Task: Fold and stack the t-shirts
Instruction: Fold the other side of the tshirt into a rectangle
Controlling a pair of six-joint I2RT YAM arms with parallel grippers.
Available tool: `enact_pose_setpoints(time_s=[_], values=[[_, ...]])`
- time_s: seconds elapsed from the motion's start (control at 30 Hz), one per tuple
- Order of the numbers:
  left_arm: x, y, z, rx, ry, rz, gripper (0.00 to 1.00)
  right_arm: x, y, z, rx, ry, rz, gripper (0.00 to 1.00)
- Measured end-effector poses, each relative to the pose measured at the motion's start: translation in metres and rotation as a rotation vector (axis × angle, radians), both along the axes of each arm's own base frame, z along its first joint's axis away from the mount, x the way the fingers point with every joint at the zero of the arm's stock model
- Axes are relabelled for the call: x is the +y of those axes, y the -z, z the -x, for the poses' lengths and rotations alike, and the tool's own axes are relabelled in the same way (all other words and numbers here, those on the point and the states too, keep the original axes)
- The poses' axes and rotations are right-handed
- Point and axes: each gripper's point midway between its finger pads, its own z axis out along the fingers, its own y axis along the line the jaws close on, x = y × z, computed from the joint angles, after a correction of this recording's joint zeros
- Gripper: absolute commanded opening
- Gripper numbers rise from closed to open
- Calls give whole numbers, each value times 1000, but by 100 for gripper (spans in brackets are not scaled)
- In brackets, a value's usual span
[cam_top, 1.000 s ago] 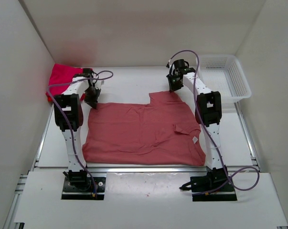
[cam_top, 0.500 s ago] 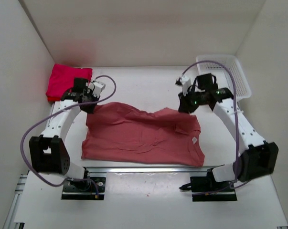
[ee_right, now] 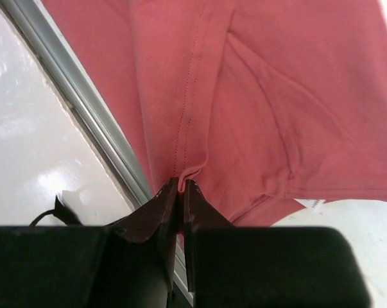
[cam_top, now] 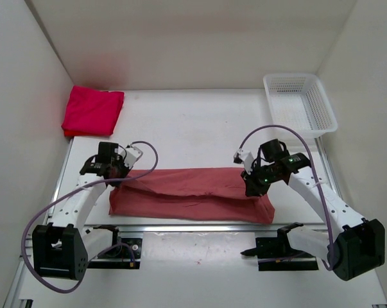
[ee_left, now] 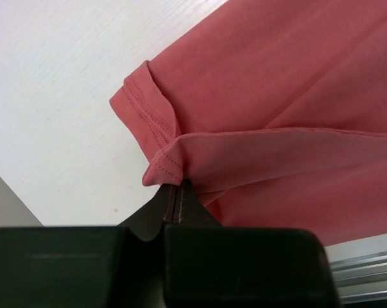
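Pile of folded red t-shirts [cam_top: 92, 110] far left | left gripper [cam_top: 118, 173] clamped on left hem corner of salmon t-shirt [cam_top: 187, 192] | shirt doubled into a band along near table [cam_top: 180, 122] edge | right gripper [cam_top: 253, 186] clamped on its right hem | we judge half-fold in hand; next we lower both corners level, then release.

We see bright, even light from above, with soft, faint shadows. The white table [ee_right: 26, 96] shines a bit. Up close, the left gripper [ee_left: 174, 199] looks dark and blurry.
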Motion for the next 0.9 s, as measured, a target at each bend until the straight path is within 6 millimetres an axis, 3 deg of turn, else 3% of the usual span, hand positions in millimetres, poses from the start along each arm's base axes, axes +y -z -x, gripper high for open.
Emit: enact_pose_setpoints(time_s=[0.2, 0.3, 0.33, 0.43, 0.57, 0.7, 0.8, 0.9], values=[[0, 11, -1, -14, 66, -71, 4, -4, 21, 12, 14, -29, 25, 0], [3, 15, 2, -12, 89, -98, 15, -6, 24, 12, 1, -35, 32, 1], [4, 15, 2, -16, 93, -105, 19, -6, 23, 11, -6, -37, 32, 3], [7, 16, 5, -25, 104, -130, 41, -4, 24, 11, -20, -62, 38, 38], [17, 13, 13, -34, 106, -160, 57, -1, 22, 22, -17, -149, 49, 46], [37, -5, 22, -96, 77, -192, 68, 2, 11, 32, -17, -236, 50, 45], [42, -20, 26, -177, 76, -213, 68, 0, 7, 22, -27, -183, 41, 44], [40, -31, 25, -220, 79, -203, 68, -9, 2, -13, -38, -11, 35, 43]])
